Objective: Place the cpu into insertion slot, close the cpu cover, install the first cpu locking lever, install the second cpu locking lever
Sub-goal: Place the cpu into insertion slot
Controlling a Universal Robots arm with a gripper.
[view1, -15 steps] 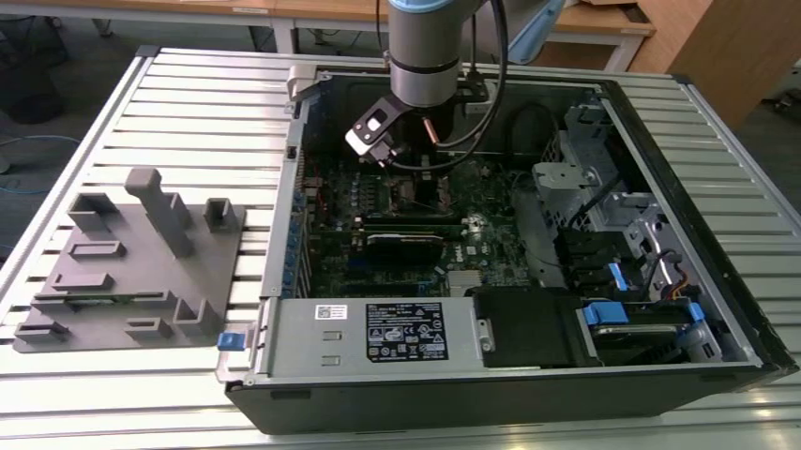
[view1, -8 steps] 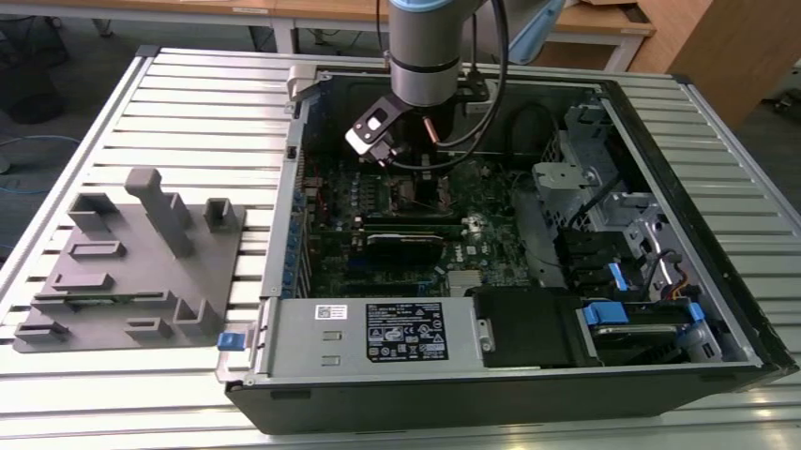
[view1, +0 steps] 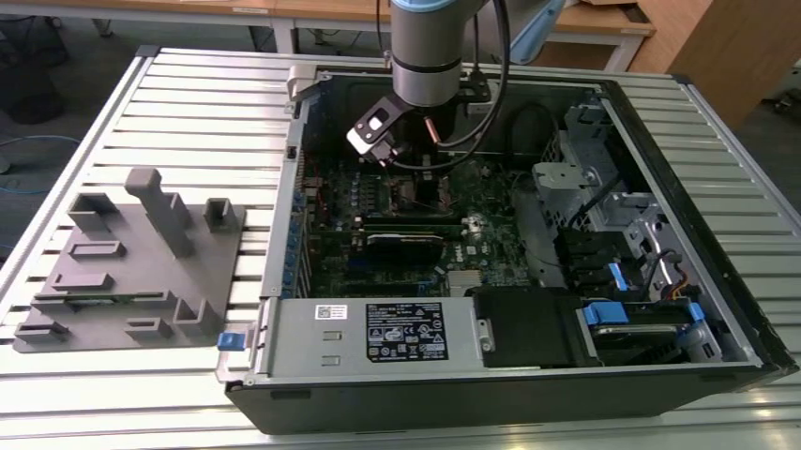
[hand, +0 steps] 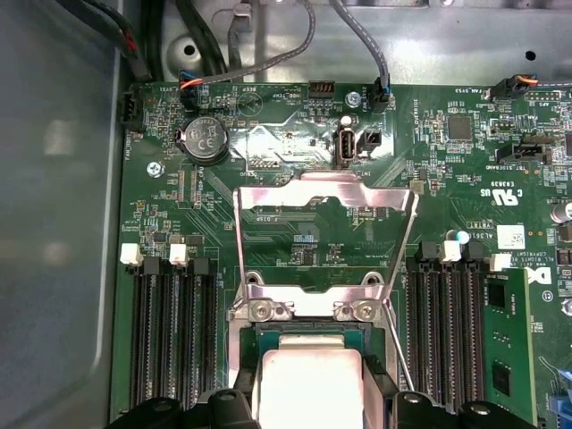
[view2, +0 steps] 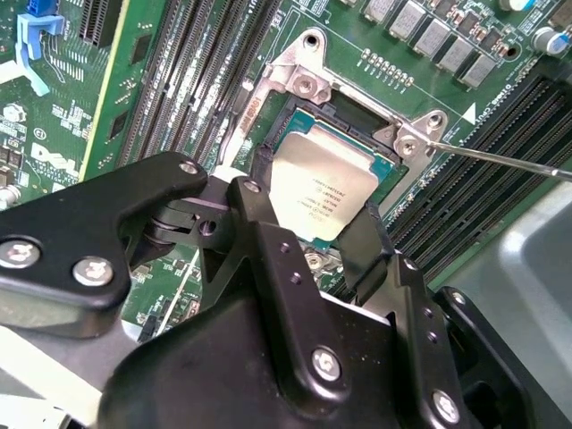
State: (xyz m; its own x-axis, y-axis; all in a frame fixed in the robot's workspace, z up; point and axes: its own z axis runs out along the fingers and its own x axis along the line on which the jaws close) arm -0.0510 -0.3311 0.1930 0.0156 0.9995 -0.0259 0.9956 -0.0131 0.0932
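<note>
The cpu (view2: 326,188), a square chip with a dull silver top, lies level in or just over the insertion slot (view2: 357,112), whose silver rim and dark socket border show around it. My gripper (view2: 313,201) has its black fingers (view2: 261,179) against two opposite edges of the chip. In the first wrist view the cpu (hand: 308,375) sits between the same gripper (hand: 310,398), and the cpu cover (hand: 322,189) stands swung open beyond the slot, its square window showing green board. A thin locking lever (view2: 500,156) lies off to the side, unlatched. In the exterior view the gripper (view1: 419,178) hangs low inside the computer case.
Long black memory slots (hand: 170,331) flank the socket on both sides. Cables (hand: 268,63) run along the case wall behind the board. The grey drive cage (view1: 588,178) and power supply (view1: 375,328) bound the motherboard. A grey fixture (view1: 126,262) stands on the table at the exterior view's left.
</note>
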